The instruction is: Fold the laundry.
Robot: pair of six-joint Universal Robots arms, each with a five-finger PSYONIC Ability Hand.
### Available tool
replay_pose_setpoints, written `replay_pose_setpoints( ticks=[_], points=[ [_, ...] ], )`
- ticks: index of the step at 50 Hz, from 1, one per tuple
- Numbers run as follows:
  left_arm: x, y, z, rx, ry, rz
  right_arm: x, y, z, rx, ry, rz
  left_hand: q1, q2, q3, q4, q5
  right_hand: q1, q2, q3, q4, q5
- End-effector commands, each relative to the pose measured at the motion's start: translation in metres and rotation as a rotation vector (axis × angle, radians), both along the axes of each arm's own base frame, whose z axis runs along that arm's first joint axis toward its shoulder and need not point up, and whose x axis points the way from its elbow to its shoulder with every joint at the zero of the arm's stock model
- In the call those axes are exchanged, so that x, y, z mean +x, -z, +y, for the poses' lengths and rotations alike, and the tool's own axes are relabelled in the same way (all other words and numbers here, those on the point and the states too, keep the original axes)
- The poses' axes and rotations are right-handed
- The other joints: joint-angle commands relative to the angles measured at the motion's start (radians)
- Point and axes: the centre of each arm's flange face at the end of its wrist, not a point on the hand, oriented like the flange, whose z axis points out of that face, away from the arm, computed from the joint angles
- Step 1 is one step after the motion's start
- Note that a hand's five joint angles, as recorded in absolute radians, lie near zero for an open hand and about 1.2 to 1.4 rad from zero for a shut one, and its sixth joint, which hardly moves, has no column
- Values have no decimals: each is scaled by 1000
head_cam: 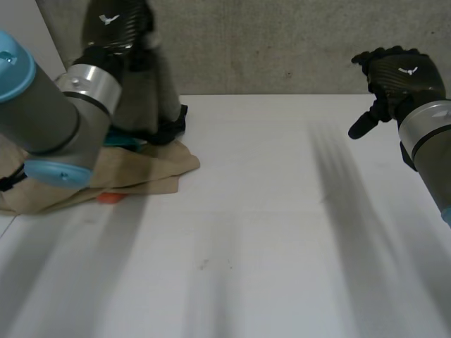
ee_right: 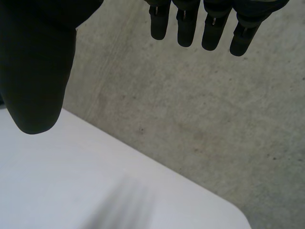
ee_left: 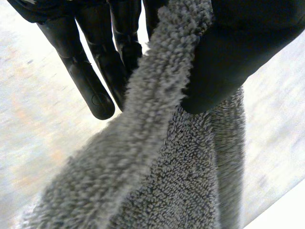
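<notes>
My left hand (head_cam: 114, 27) is raised above the laundry pile at the table's far left and is shut on a grey terry towel (head_cam: 149, 91), which hangs down from it towards the pile. In the left wrist view the towel (ee_left: 167, 167) is pinched between the thumb (ee_left: 238, 52) and the fingers (ee_left: 90, 81). The pile holds a tan cloth (head_cam: 141, 172), a dark cloth (head_cam: 171, 127), a teal piece (head_cam: 121, 141) and an orange bit (head_cam: 109, 198). My right hand (head_cam: 398, 76) hovers open over the far right of the table, its fingers (ee_right: 190, 26) straight and holding nothing.
The white table (head_cam: 268, 232) stretches from the pile to the right arm. A grey concrete wall (head_cam: 282, 42) stands just behind the table's back edge. The left arm covers part of the pile.
</notes>
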Motion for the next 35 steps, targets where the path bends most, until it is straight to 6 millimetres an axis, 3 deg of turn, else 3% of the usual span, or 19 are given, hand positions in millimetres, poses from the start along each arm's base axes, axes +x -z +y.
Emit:
replay_pose_setpoints(
  ticks=[1, 6, 7, 11, 14, 15, 17, 18, 20, 25, 27, 35],
  points=[
    [-54, 17, 71, 113, 233, 64, -3, -16, 4, -44, 3, -16, 269, 213, 199, 200, 260, -52, -29, -30, -32, -47],
    [-101, 92, 108, 269, 356, -52, -3, -19, 3, -52, -3, -16, 269, 213, 199, 200, 260, -52, -29, -30, -32, -47],
    [-111, 121, 120, 325, 382, -110, -4, -18, 2, -49, 0, -15, 269, 213, 199, 200, 260, -52, -29, -30, -32, -47],
    [-121, 159, 141, 403, 414, -234, -12, -18, -5, -50, 23, -16, 269, 213, 199, 200, 260, -52, -29, -30, -32, -47],
    [-121, 161, 147, 416, 425, -269, -15, -14, -11, -42, 31, -7, 232, 176, 161, 163, 223, -52, -29, -30, -32, -47],
    [-119, 156, 149, 412, 424, -274, -15, -11, -12, -37, 28, 0, -44, -101, -115, -114, -54, -52, -29, -30, -32, -47],
    [-117, 138, 150, 381, 425, -251, -12, -4, -17, -24, 7, 31, -360, -416, -430, -429, -369, -52, -29, -30, -32, -47],
    [-111, 117, 150, 348, 418, -223, -11, -1, -18, -20, -3, 48, -646, -703, -717, -716, -656, -52, -29, -30, -32, -47],
    [-104, 99, 151, 321, 410, -201, -8, 2, -18, -20, -31, 83, -836, -892, -907, -905, -845, -52, -29, -30, -32, -47],
    [-73, 67, 146, 280, 336, -167, 5, 13, -12, -24, -164, 237, -919, -976, -990, -988, -929, -52, -29, -30, -32, -47],
    [-51, 59, 142, 283, 286, -158, 9, 19, -9, -10, -211, 284, -919, -976, -990, -989, -929, -52, -29, -30, -32, -47],
    [14, 82, 138, 381, 115, -183, 21, 44, 7, 78, -437, 443, -905, -961, -975, -974, -914, -52, -29, -30, -32, -47]
  ],
)
